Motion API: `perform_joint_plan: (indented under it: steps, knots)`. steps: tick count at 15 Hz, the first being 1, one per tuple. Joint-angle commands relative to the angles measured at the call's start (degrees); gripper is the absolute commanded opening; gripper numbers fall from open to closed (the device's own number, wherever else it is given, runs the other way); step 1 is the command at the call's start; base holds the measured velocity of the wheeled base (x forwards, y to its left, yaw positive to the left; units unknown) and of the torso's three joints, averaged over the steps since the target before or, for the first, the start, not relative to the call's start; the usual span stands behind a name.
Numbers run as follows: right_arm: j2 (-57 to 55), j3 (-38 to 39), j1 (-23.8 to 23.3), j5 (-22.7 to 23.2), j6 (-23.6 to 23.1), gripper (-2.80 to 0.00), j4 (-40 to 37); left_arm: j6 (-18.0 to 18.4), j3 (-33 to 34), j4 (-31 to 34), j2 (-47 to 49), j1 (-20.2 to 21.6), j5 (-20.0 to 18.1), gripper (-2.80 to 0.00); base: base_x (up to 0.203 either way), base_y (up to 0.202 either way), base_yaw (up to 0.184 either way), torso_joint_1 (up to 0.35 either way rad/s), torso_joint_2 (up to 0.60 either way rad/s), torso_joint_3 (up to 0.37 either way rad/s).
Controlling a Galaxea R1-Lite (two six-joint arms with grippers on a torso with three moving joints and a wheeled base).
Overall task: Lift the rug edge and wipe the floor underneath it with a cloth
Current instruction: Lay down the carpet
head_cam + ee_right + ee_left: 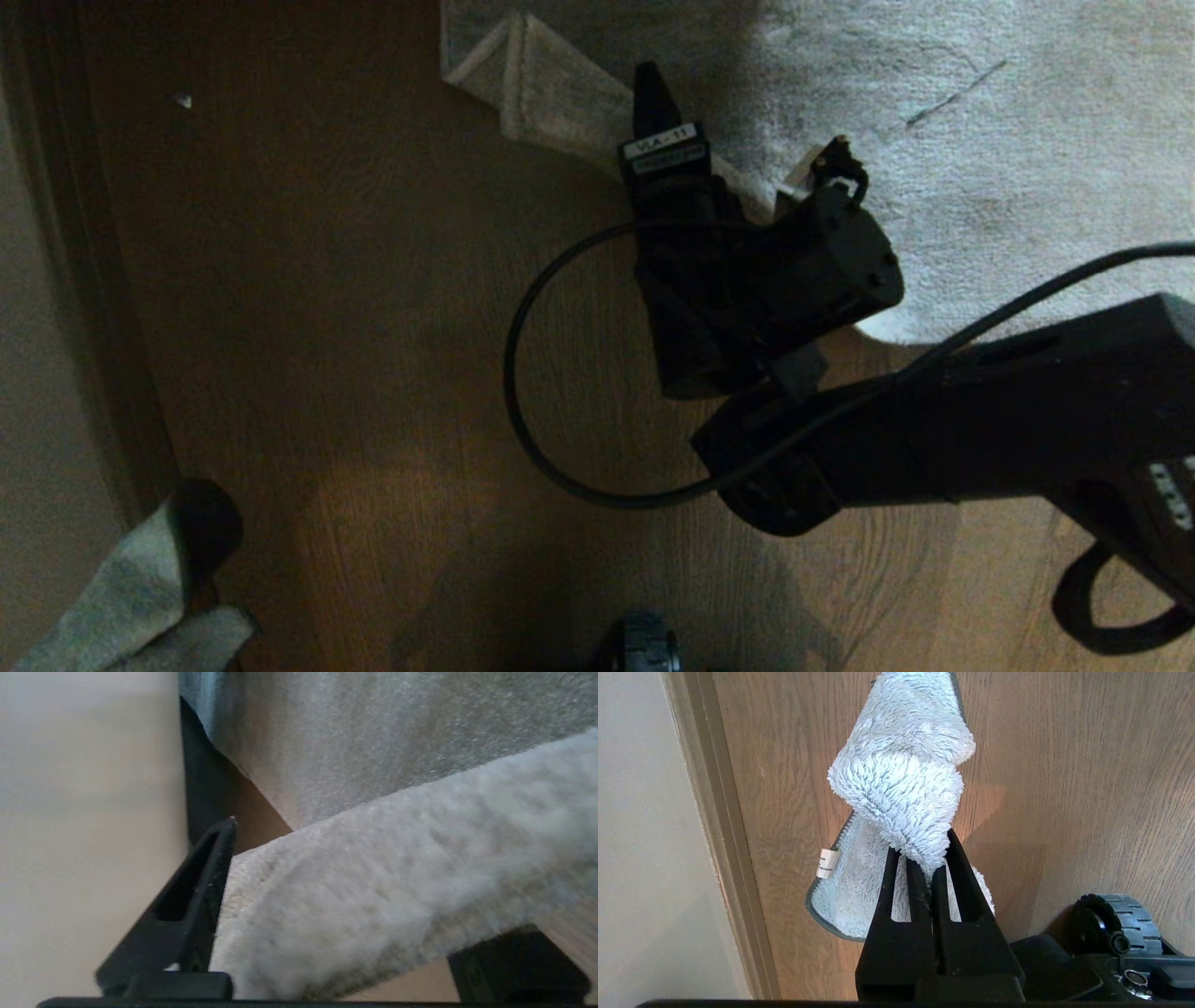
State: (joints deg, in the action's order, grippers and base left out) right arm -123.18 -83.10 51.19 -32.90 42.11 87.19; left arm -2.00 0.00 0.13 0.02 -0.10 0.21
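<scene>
Head view: from above my arms, facing steeply down at the floor (pixel 373 327); my right gripper (pixel 747 140) reaches out to the rug edge (pixel 560 103) ahead of it.
Left wrist view: from behind my left gripper (pixel 931 858), facing down along its fingers, close to the cloth (pixel 901 765) pinched at their tips.
Right wrist view: from behind my right gripper (pixel 355 896), very near the rug edge (pixel 397 872) lying between its spread fingers.
Shared: head and right wrist views both take in the rug edge; head and left wrist views share the cloth (pixel 131 588).
</scene>
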Motion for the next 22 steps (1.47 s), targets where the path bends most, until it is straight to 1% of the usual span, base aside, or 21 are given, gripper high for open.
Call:
perform_joint_plan:
  steps: [1,3,5,11,15,20,22]
  knots:
    - [1.51,1.40,0.97,-0.06,0.48,0.00,2.77,-0.02,0.00,-0.05,-0.02,0.01,0.06,-2.80,0.000,0.000,0.000,0.000,0.00,0.000]
    - [2.22,1.90,3.02,0.03,1.31,0.00,2.77,-0.02,0.00,-0.02,-0.02,0.01,0.06,-2.80,0.000,0.000,0.000,0.000,0.00,0.000]
    - [2.66,2.18,6.02,0.22,2.12,0.00,2.77,-0.02,0.00,0.04,-0.02,0.01,0.06,-2.80,0.000,0.000,0.000,0.000,0.00,0.000]
    - [2.40,2.62,13.52,0.38,2.12,0.00,2.77,-0.02,0.00,-0.04,-0.02,0.01,0.06,-2.80,0.000,0.000,0.000,0.000,0.00,0.000]
    - [1.72,4.06,16.80,0.32,2.01,0.00,2.77,-0.02,0.00,-0.02,-0.02,0.01,0.06,-2.80,0.000,0.000,0.000,0.000,0.00,0.000]
    - [1.29,7.86,18.64,0.21,2.01,0.00,2.77,-0.02,0.00,-0.05,-0.02,0.01,0.06,-2.80,0.000,0.000,0.000,0.000,0.00,0.000]
    - [0.56,9.56,20.28,0.16,2.01,0.00,2.77,-0.02,0.00,-0.05,-0.02,0.01,0.06,-2.80,0.000,0.000,0.000,0.000,0.00,0.000]
